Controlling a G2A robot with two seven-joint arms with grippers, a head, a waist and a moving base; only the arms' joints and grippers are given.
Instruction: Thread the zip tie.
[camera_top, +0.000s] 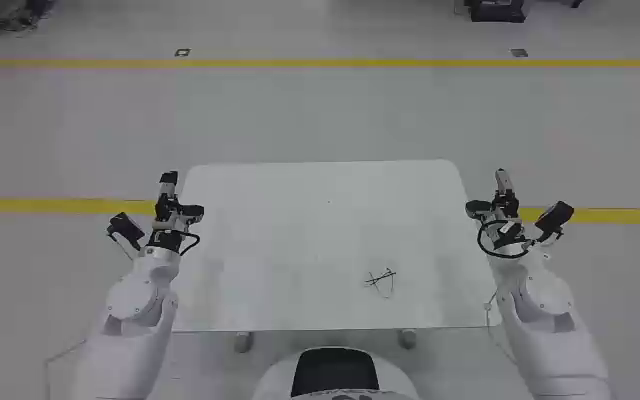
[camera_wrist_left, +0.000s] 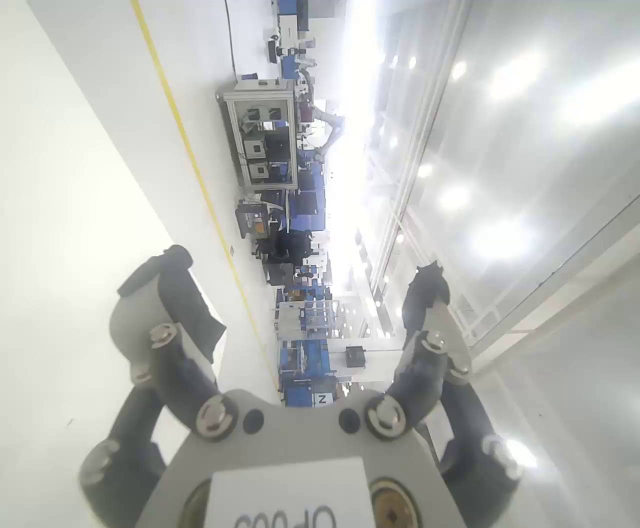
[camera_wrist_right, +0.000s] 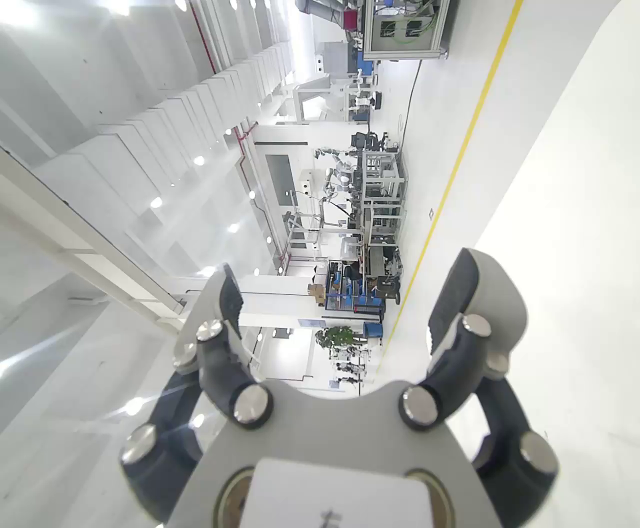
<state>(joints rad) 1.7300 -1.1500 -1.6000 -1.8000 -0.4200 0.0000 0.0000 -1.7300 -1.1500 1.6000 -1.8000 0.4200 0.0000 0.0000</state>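
Threading judged not yet begun. Zip tie (camera_top: 381, 281) seen lying loose on table (camera_top: 300, 200), toward near edge, untouched. Left gripper (camera_wrist_left: 300, 265) held off table's left edge, fingers spread, nothing gripped. Right gripper (camera_wrist_right: 346, 265) held off table's right edge, fingers likewise spread. Pickup and threading all left to do.

table (camera_top: 300, 220): centre, ahead of robot | zip tie (camera_top: 380, 280): on table, close to its near edge, right of middle | left gripper (camera_top: 167, 182): just off table's left edge, beside far corner | right gripper (camera_top: 501, 182): off table's right edge, beside far corner | zip tie: well apart from both, nearer the right one
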